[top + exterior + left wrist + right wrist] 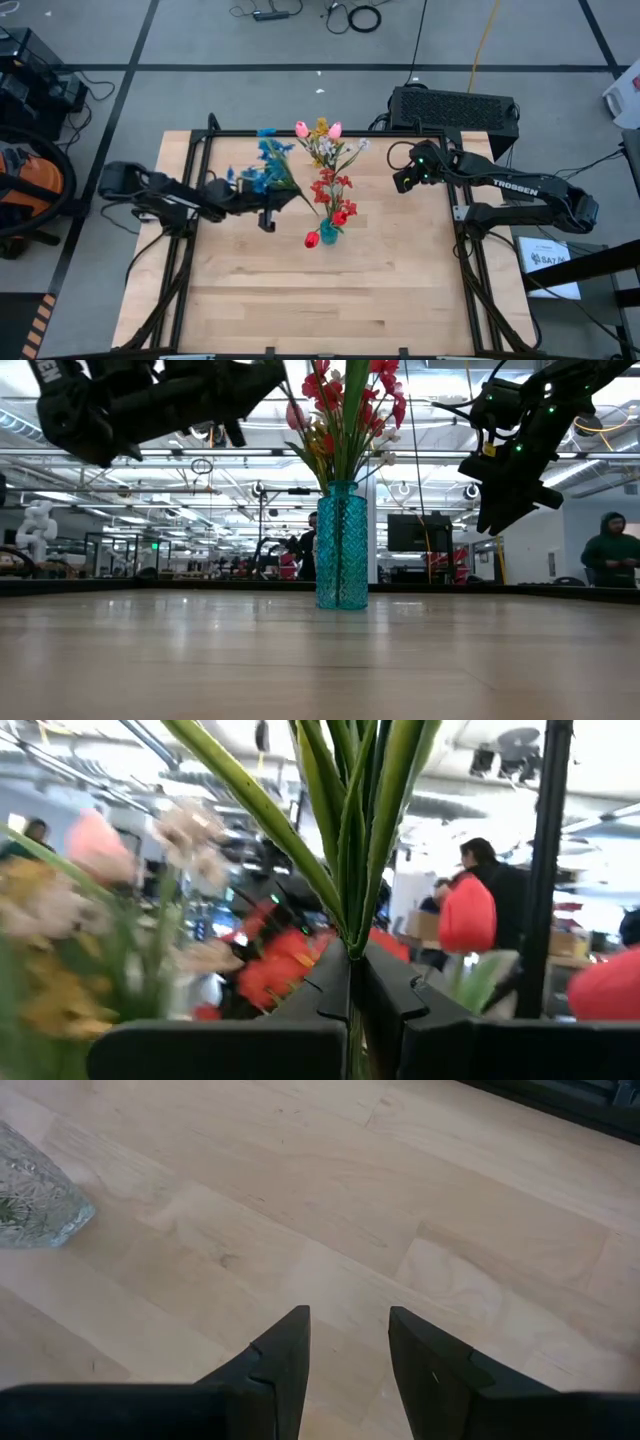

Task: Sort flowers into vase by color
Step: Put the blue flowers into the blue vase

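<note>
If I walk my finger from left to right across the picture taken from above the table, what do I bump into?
Left gripper shut on blue flowers → blue-green vase with red, pink and yellow flowers → right gripper, open and empty.

Teal cut-glass vase (341, 546), red tulips (340, 217), blue spray (268, 160), pale wood table (300, 290)

The word "TROSSEN" stands in white capital letters along the dark forearm of the right robot arm (520, 187), readable in the high view. A white sheet of paper with black print (546, 260) lies on the grey floor beside the right edge of the pale wooden table (330, 290); its large print begins "SA", but the rest can't be read. No other text can be made out, except "EN", the end of the same word, on the left arm in the low view.
</note>
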Motion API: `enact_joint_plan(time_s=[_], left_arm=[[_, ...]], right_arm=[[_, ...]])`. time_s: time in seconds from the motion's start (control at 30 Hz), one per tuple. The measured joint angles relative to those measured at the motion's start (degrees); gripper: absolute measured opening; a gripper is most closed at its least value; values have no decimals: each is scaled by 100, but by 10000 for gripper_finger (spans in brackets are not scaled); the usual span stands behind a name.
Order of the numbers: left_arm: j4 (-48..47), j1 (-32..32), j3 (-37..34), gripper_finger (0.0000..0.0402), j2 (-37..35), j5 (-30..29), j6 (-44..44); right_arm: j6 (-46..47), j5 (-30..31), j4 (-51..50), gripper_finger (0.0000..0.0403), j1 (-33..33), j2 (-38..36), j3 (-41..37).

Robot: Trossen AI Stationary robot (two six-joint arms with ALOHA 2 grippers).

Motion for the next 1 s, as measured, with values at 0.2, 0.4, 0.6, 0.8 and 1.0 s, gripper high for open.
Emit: enact_joint_plan(time_s=[0.2,0.4,0.6,0.8,1.0], left_arm=[[-29,-356,426,7,635,2,-2],[-90,-489,667,7,922,2,0],[-711,-487,720,7,929,-48,196],[-842,-487,720,10,927,-158,447],[-542,-487,827,12,924,-173,459]], right_arm=[[0,-2,-2,130,0,0,2],[0,-15,-4,130,0,0,2],[0,-19,-2,130,0,0,2],[-42,-22,-2,130,0,0,2],[-46,-22,-3,130,0,0,2]])
